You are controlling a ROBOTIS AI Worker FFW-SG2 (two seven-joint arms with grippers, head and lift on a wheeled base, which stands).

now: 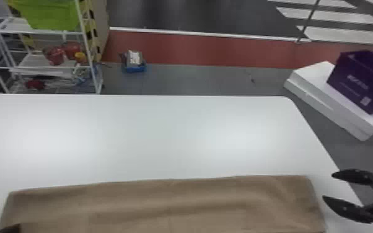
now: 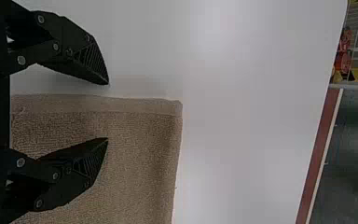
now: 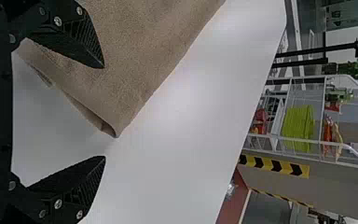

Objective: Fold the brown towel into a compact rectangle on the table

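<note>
The left tool [image 2: 107, 111] and right tool [image 3: 104, 112] are gaping near opposite ends of the brown towel [image 1: 164, 204]; neat folding is likely depending on pinching every layer, lifting evenly.

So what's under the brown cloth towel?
The towel lies on the smooth white table, which shows past its far edge and both ends. A lower layer of its own cloth peeks out at the right-hand end. Anything beneath its middle is covered.
</note>
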